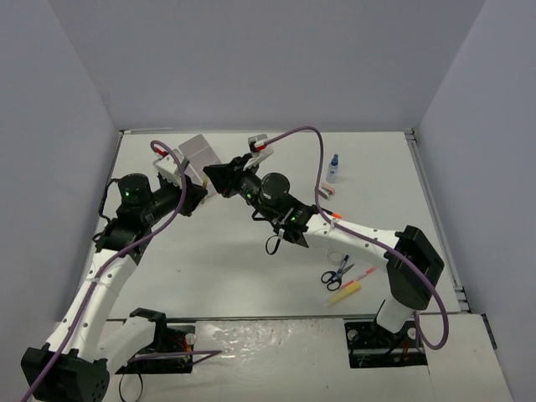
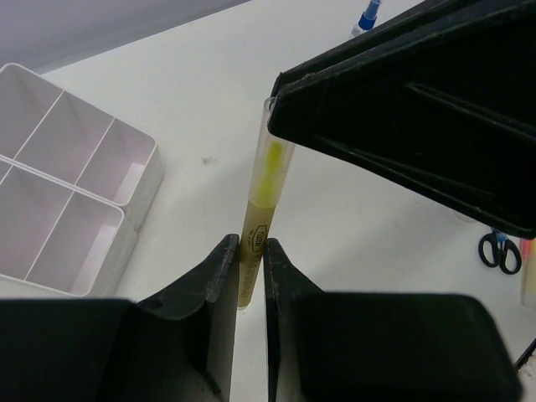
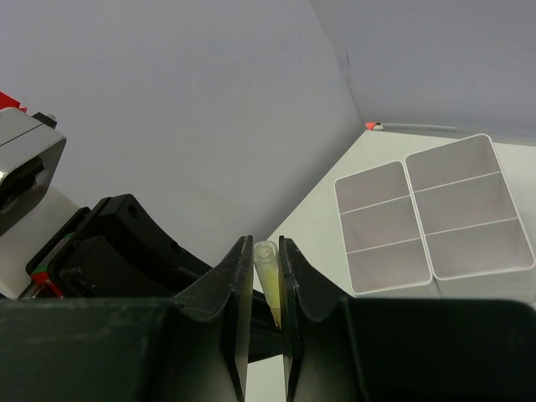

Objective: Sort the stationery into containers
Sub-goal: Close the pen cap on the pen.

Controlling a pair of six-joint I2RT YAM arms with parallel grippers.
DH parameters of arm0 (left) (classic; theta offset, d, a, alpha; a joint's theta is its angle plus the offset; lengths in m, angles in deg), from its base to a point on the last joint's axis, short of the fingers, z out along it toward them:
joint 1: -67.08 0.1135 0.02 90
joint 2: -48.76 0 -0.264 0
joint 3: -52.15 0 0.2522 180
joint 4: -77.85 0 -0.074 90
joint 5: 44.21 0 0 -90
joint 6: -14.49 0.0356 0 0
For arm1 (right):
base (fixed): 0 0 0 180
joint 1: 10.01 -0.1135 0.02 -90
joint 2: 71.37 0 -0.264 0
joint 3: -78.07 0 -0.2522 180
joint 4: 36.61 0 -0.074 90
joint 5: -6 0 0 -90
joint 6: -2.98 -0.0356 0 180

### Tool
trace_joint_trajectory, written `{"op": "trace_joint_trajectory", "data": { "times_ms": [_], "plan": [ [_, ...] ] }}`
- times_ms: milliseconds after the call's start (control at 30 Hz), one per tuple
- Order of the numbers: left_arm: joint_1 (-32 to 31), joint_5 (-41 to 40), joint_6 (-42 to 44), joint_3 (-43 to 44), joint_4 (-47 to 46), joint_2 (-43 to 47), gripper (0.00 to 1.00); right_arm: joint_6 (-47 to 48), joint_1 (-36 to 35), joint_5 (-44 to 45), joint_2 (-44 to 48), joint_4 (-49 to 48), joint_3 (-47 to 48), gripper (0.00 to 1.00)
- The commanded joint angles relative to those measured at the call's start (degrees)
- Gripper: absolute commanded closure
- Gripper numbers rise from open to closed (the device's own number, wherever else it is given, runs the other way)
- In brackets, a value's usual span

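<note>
- The left tool (image 2: 252,251) is clamped on the lower barrel of a yellow highlighter (image 2: 266,172). Its two black fingers press on either side of the printed label.
- The right tool (image 3: 266,251) is clamped on the other end of the same highlighter. In the right wrist view the pale rounded end pokes up between its two fingers.
- The highlighter spans from one tool to the other, gripped at both ends. In the left wrist view the black body of the right tool covers its far end.
- The highlighter is held clear of the counter (image 1: 234,276).
- In the top view the two arms meet at the rear left of the counter, tools nose to nose just in front of the white tray (image 2: 144,180).
- The tray stands on the counter near the back wall, its six square compartments in a two-by-three grid. The highlighter is outside it, close to its right side in the left wrist view.
- More stationery lies well apart from the tray, on the right side of the counter. There are scissors (image 1: 333,276) with dark handles, a second highlighter (image 1: 345,292) just in front of them, and a thin pen (image 1: 363,273) beside them.
- A blue-capped bottle (image 1: 333,170) stands upright towards the back right, with a small pink eraser (image 1: 327,191) just in front of it.
</note>
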Motion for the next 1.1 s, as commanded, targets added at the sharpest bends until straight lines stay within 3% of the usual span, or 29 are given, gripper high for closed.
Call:
{"op": "trace_joint_trajectory", "data": {
  "times_ms": [0, 733, 900, 1067],
  "plan": [
    [1.15, -1.7, -1.09, 7.82, -22.11, 1.87, 1.0, 1.45, -6.34, -4.11, -1.42, 15.71, -4.3, 1.0],
    [1.25, -0.15, 0.6, 7.36, -20.55, 2.3, 1.0, -0.52, -4.42, -6.07, -1.32, 14.32, -5.13, 0.99],
    [1.25, 0.96, 1.36, 5.46, -20.38, 2.99, 1.0, 1.02, -2.88, -9.38, -1.66, 15.91, -0.28, 0.75],
    [1.25, 1.6, 1.91, 4.58, -18.81, 3.69, 1.0, 1.05, -0.77, -12.46, -0.58, 16.08, 3.42, 0.71]
  ]
}}
